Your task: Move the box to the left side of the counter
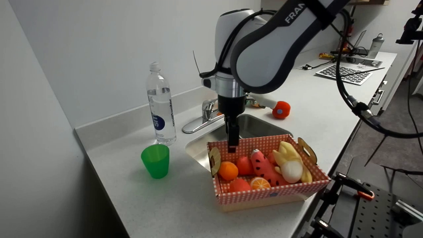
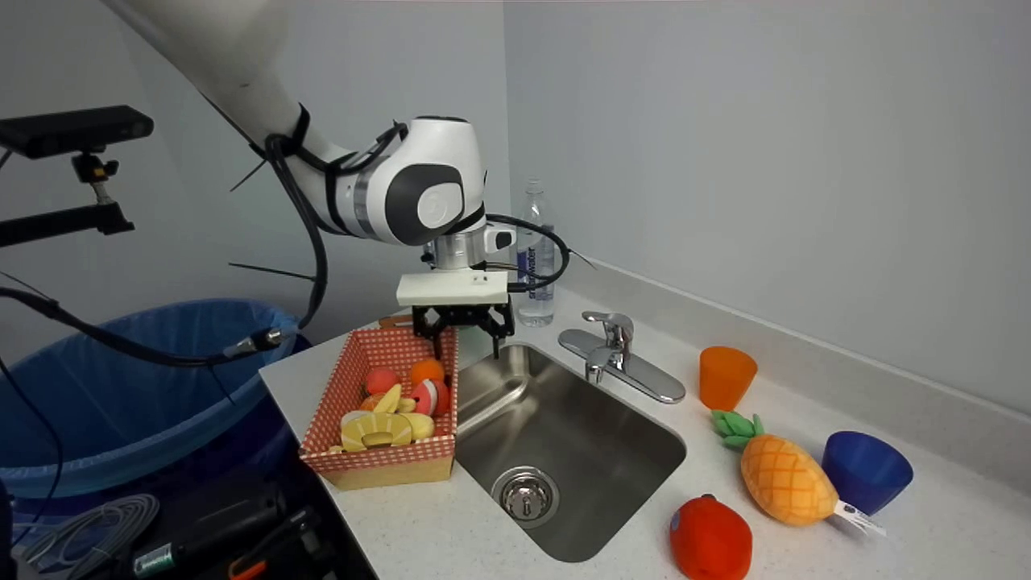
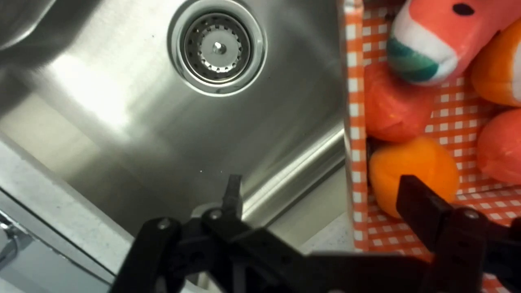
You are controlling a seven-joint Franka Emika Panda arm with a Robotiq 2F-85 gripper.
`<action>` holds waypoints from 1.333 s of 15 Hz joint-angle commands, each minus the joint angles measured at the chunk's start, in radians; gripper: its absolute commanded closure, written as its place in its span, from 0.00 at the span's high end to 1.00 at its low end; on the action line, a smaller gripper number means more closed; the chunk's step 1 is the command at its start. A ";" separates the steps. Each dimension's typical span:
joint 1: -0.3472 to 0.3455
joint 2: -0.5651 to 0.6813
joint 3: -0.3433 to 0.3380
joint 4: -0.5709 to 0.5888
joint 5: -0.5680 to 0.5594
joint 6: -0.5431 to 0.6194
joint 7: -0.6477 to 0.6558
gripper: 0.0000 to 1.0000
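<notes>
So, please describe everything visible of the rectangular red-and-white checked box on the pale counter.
The rectangular red-and-white checked box, apparently cardboard, has an open top, a tan lower outside and yellowish cut-out handles at opposite ends. It stands upright, holding colourful toy fruit, on the pale counter beside the stainless-steel sink. The black two-finger gripper is open, one finger on each side of the wall nearest the sink; whether it touches is unclear.

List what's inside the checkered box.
The checkered box holds a whole orange, an orange slice, a watermelon slice, round red fruits and a yellow plush. Anything tucked beneath them is covered, so unseen.
</notes>
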 commanded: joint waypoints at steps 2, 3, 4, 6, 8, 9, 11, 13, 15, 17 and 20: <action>-0.001 0.098 0.050 0.104 0.004 0.010 -0.024 0.58; -0.002 0.110 0.059 0.118 0.004 0.005 -0.025 0.49; -0.004 0.120 0.067 0.131 0.003 0.002 -0.027 0.42; -0.004 0.136 0.079 0.151 -0.001 0.000 -0.029 0.27; -0.002 0.148 0.087 0.168 -0.006 0.000 -0.027 0.11; -0.001 0.156 0.089 0.179 -0.008 0.002 -0.024 0.05; 0.002 0.168 0.095 0.202 -0.009 0.004 -0.019 0.00; 0.005 0.178 0.101 0.224 -0.010 0.005 -0.016 0.03; 0.008 0.196 0.106 0.252 -0.012 0.004 -0.010 0.03; 0.010 0.217 0.110 0.283 -0.014 0.001 -0.006 0.03; 0.011 0.257 0.111 0.335 -0.014 -0.010 0.002 0.03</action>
